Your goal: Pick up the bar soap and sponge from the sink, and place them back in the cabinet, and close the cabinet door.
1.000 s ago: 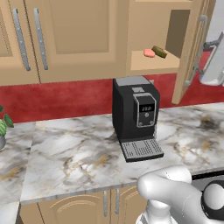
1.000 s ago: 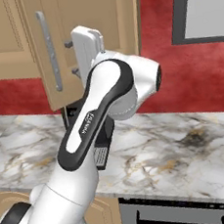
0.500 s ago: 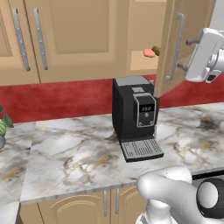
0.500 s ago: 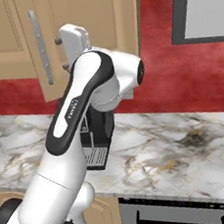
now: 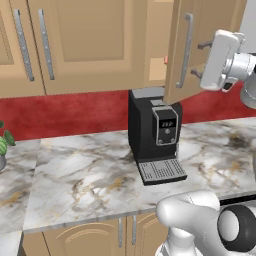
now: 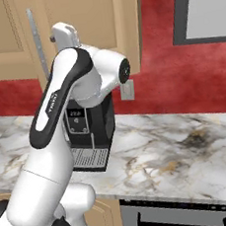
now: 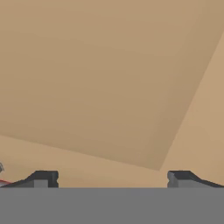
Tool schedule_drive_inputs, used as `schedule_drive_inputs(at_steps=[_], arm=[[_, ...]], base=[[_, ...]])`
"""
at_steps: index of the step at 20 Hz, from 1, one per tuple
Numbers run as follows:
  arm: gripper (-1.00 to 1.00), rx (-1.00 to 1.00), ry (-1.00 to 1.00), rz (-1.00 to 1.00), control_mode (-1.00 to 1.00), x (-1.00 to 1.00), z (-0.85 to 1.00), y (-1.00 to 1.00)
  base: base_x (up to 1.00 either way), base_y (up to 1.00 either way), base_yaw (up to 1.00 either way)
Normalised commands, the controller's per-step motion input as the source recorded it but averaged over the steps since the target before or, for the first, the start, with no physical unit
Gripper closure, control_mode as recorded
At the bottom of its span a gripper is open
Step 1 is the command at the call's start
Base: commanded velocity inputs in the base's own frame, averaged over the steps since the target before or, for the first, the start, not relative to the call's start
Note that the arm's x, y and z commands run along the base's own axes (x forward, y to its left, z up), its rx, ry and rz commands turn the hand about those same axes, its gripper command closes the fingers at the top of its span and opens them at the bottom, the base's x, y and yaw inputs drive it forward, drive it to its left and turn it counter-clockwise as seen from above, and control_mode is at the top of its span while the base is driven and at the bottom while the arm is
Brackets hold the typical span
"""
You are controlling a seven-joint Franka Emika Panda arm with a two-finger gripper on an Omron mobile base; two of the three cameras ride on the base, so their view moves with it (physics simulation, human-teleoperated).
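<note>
Below the cabinet door (image 5: pixel 180 50) stands a coffee machine (image 5: pixel 152 135); pincer (image 5: pixel 200 59) released.

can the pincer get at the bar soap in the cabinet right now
Probably not. The cabinet door is swung nearly shut across the opening, and the open pincer sits on its outer face, leaving just a sliver of the bar soap exposed.

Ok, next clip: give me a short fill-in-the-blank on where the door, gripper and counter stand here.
1. The cabinet door stands partly ____.
2. The gripper faces the door with its jaws ____.
3. The black coffee machine stands on the ____ counter.
4. The door's bar handle is ____ in colour.

Missing words: open; open; marble; silver
</note>
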Motion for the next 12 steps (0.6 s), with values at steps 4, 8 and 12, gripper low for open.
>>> schedule_drive_inputs(at_steps=[4,8,12], arm=[[-1.00,0.00,0.00,-0.17,-1.00,0.40,0.00,0.43],[-1.00,0.00,0.00,-0.17,-1.00,0.39,0.00,0.38],[-1.00,0.00,0.00,-0.16,-1.00,0.39,0.00,0.33]], base=[[0.00,0.00,0.00],[0.00,0.00,0.00],[0.00,0.00,0.00]])
